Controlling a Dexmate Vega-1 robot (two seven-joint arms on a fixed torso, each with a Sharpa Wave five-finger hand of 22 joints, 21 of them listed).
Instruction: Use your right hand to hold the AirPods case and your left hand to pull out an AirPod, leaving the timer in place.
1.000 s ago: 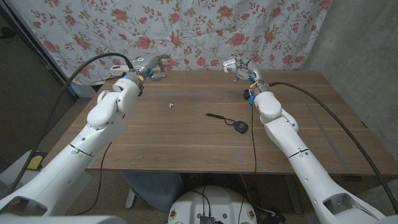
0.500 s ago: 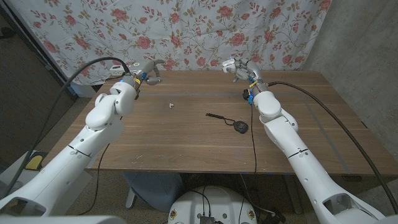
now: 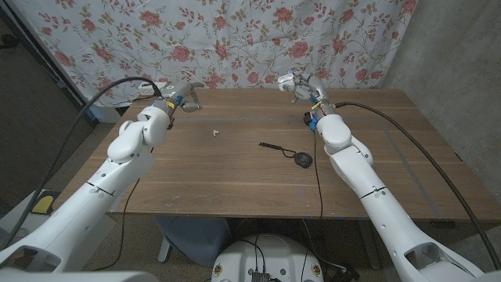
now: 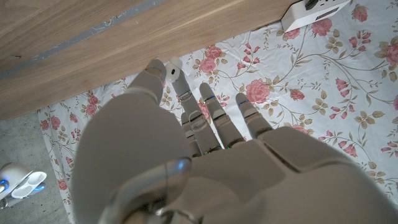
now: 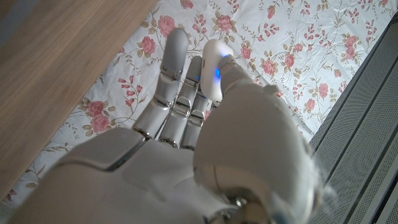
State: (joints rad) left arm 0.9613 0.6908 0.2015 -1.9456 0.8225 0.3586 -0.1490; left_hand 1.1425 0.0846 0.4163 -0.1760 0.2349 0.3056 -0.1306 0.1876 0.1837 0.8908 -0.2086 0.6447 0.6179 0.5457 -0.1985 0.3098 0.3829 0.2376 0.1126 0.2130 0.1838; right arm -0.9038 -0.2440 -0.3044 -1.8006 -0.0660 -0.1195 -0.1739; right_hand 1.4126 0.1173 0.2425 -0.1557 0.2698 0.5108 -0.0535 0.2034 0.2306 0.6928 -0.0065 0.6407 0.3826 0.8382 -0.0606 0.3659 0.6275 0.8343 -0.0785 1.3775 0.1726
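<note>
My right hand (image 3: pixel 299 84) is raised over the table's far edge and grips a small white AirPods case (image 3: pixel 287 79). In the right wrist view the case (image 5: pixel 214 68), with a blue light on it, sits between the thumb and the fingers of that hand (image 5: pixel 186 143). My left hand (image 3: pixel 185 88) is up at the far left edge, well apart from the right. Its thumb and forefinger meet on a small white AirPod (image 4: pixel 175 67), the other fingers (image 4: pixel 245 112) spread. The black round timer (image 3: pixel 303 160) lies on the wood with its cord (image 3: pixel 274 146) stretched left.
A small white bit (image 3: pixel 213 131) lies on the wooden table (image 3: pixel 235 188) left of the middle. A floral cloth (image 3: pixel 250 39) hangs behind the far edge. A white power strip (image 4: pixel 311 9) sits past the far left corner. Black cables trail from both arms.
My left hand has drawn left and slightly toward me, farther from the right hand. The right hand, the timer and the white bit on the table have stayed put.
</note>
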